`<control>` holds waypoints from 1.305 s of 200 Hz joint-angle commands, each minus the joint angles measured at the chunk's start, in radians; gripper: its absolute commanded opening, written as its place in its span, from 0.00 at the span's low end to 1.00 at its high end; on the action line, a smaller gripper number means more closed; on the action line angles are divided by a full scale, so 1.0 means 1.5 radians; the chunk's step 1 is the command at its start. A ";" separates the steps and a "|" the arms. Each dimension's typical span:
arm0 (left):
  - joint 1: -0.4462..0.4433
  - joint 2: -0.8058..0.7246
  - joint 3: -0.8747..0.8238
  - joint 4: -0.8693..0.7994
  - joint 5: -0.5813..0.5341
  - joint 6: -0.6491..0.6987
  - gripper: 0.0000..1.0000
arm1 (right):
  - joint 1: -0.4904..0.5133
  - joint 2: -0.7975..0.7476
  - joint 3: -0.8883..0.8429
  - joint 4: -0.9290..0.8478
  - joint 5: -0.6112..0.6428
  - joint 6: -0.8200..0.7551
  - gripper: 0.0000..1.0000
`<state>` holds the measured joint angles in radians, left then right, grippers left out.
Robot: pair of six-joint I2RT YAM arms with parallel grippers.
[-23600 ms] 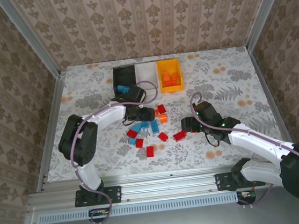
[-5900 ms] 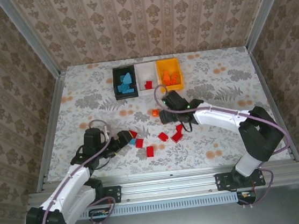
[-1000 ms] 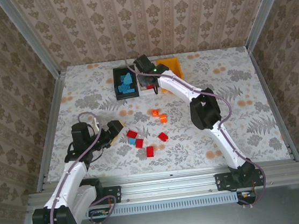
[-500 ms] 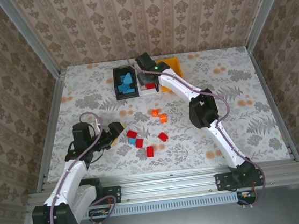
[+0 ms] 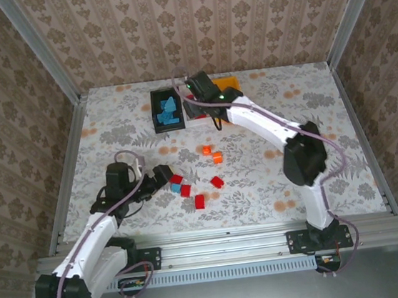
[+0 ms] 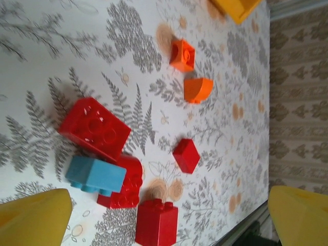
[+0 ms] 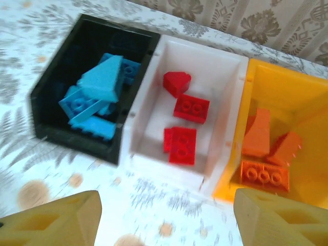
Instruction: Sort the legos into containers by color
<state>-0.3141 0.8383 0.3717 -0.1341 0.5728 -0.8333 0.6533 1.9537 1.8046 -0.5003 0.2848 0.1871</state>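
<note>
**Both grippers open: right one at the bins, left one by the loose bricks**

Your right wrist camera looks down into three small plastic bins. Light blue bricks (image 7: 97,87) lie in the black bin (image 7: 77,141), red bricks (image 7: 190,108) in the white bin (image 7: 164,169), and orange bricks (image 7: 264,174) in the orange-yellow bin (image 7: 233,154). In the top view the arm hides part of that row. Your left wrist camera shows the loose bricks closely: a light blue brick (image 6: 96,175) touching red ones (image 6: 94,128), with two orange pieces (image 6: 182,54) apart from them. The right arm stretches to the far edge of the floral bench (image 5: 312,129), and the right gripper (image 7: 165,195) is spread, holding nothing. The left arm reaches low, with the left gripper (image 6: 169,192) wide open beside the loose bricks.
</note>
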 commanded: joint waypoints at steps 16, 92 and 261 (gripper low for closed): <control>-0.069 -0.055 0.001 -0.058 -0.127 -0.008 1.00 | 0.115 -0.160 -0.254 0.087 0.036 0.072 0.68; 0.104 -0.248 -0.086 -0.191 -0.072 -0.045 1.00 | 0.285 -0.091 -0.349 0.074 0.001 0.152 0.75; 0.115 -0.231 -0.122 -0.117 -0.023 -0.074 1.00 | 0.319 -0.026 -0.416 0.073 -0.078 0.397 0.72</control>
<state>-0.1421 0.4873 0.1913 -0.3279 0.5209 -0.9394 1.1248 1.8839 1.1671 -0.3985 0.2016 0.6891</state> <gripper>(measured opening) 0.997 0.745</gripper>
